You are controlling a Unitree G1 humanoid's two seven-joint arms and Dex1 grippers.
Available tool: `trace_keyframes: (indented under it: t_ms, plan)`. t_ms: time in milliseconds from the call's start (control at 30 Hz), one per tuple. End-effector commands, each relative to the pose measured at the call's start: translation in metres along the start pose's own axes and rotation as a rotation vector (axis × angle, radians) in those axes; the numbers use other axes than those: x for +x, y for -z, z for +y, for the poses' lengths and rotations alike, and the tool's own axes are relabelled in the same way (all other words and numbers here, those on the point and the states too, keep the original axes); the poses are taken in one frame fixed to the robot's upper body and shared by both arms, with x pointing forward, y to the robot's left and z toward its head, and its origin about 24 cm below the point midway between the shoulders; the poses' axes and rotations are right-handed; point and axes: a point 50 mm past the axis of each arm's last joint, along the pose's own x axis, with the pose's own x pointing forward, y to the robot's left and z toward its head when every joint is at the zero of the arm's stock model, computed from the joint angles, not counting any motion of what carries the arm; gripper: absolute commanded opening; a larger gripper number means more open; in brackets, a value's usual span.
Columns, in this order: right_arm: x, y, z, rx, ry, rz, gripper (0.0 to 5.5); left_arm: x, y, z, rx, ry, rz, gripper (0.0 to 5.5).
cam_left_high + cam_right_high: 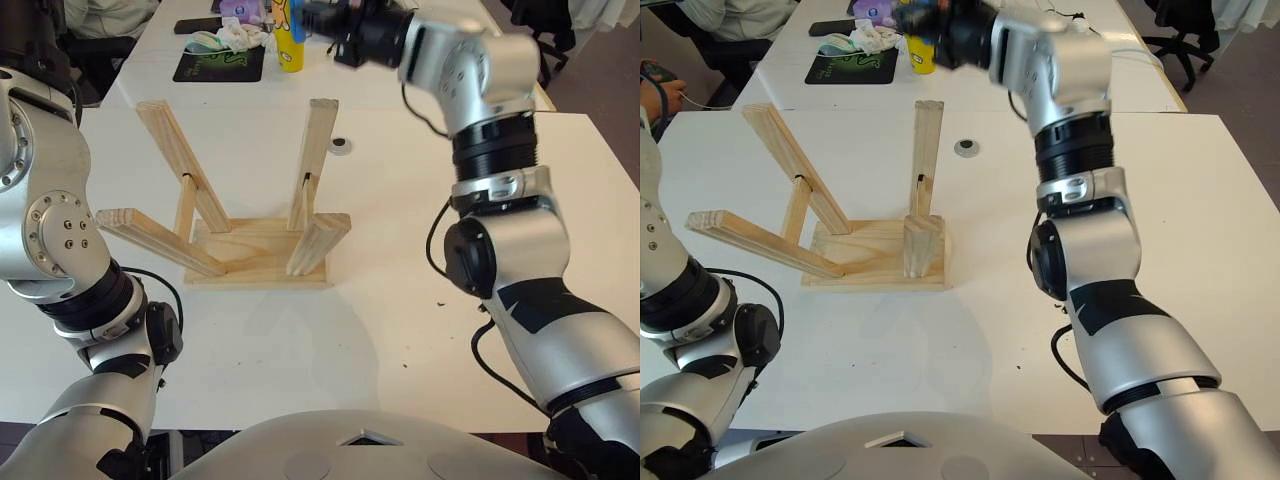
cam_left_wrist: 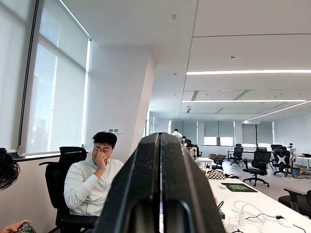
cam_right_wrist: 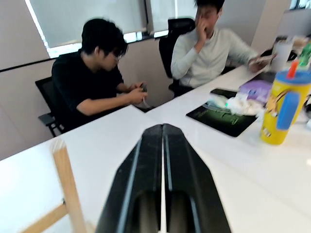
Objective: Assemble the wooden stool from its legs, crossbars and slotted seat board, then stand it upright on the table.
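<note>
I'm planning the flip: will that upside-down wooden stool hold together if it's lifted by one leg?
Possibly not: the legs splay at uneven angles, so the joints may be loose. Resting on its flat seat board, it would likely slide rather than tip when pushed. The bare wood looks stiff and probably fairly light.

The stool (image 1: 255,215) sits upturned on the table (image 1: 420,280), its seat board (image 1: 258,268) flat and its legs (image 1: 318,150) up. It is below the right gripper (image 3: 163,131), leftward and nearer the robot. A small disc (image 1: 341,146) lies beneath the gripper. On the far table (image 1: 150,70), the cup (image 1: 289,40) stands just left of the gripper, with the mat (image 1: 220,65) farther left.
</note>
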Motion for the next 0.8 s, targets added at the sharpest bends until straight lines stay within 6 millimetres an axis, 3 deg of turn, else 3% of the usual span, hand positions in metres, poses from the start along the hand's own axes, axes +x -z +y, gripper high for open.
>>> trace_keyframes:
  t_ms: [33, 100, 200, 300, 333, 433, 500, 633, 800]
  plan:
    - [-0.020, -0.034, -0.023, -0.098, 0.202, -0.177, 0.00, 0.003, -0.003, 0.016, 0.035, -0.041, 0.000, 0.01]
    - [-0.033, -0.024, -0.044, -0.204, 0.346, -0.164, 0.00, 0.006, -0.003, 0.034, 0.057, -0.076, 0.008, 0.01]
    - [-0.056, 0.012, -0.072, -0.362, 0.495, -0.018, 0.00, 0.006, 0.000, 0.068, 0.097, -0.143, 0.037, 0.01]
    - [-0.092, 0.072, -0.088, -0.445, 0.532, 0.199, 0.00, -0.008, 0.032, 0.109, 0.235, -0.181, 0.204, 0.01]
    - [-0.108, 0.094, -0.087, -0.419, 0.519, 0.261, 0.00, -0.018, 0.051, 0.120, 0.302, -0.150, 0.312, 0.01]
    - [-0.157, 0.158, -0.063, -0.409, 0.420, 0.461, 0.00, -0.080, 0.120, 0.137, 0.468, 0.058, 0.721, 0.01]
    - [-0.178, 0.185, -0.035, -0.364, 0.310, 0.527, 0.00, -0.126, 0.144, 0.151, 0.503, 0.122, 0.915, 0.01]
    - [-0.205, 0.203, 0.016, -0.197, 0.165, 0.542, 0.00, -0.185, 0.156, 0.141, 0.430, 0.332, 1.137, 0.01]
    - [-0.211, 0.213, 0.053, -0.111, 0.038, 0.580, 0.00, -0.214, 0.158, 0.117, 0.307, 0.556, 1.260, 0.01]
